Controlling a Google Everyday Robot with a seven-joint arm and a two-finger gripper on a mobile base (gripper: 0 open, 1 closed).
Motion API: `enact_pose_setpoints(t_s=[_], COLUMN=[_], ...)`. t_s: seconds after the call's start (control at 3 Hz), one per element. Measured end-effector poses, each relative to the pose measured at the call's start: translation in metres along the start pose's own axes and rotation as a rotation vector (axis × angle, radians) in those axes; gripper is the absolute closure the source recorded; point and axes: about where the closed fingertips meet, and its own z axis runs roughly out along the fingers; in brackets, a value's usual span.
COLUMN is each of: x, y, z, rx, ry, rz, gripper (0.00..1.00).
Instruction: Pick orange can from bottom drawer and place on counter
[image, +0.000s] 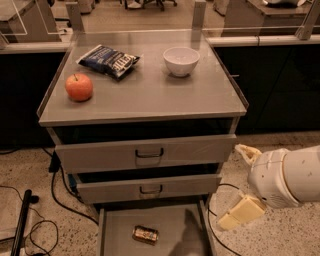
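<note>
**Desk:** What do you have around you?

**Operator:** A speckled floor (280, 240) with dark cables (59, 199) trailing along the cabinet's left side, and a pale ledge with glass panels behind it. The counter (160, 97) carries three things: an apple (79, 87) near its left edge, a dark snack bag (108, 60) towards its back-left corner, and a white bowl (181, 61) towards its back edge, right of the middle.

**Desk:** And the orange can?

**Operator:** I see the orange can (145, 234) lying on its side on the floor of the bottom drawer (117, 225), which is pulled out. It sits about midway between the drawer's side walls, a touch left of centre. Its long axis runs nearly parallel to the drawer front, one end towards the left wall and the other towards the right wall, with the right end slightly nearer my camera.

**Desk:** Where is your gripper?

**Operator:** The gripper (231, 186) is off the cabinet's right side, level with the two upper drawers (145, 152), above the floor and well apart from the can. Its two pale fingers (243, 212) are spread wide with nothing between them.
</note>
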Motion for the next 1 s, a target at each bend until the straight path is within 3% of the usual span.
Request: enact_pose_setpoints(t_s=[0.33,1.0], x=[-0.001,0.02], y=[0.0,-0.006], z=[0.003,0.068], rx=[-0.01,-0.047], ry=[-0.005,-0.011], rz=[0.004,0.03], gripper=[0.0,0.0])
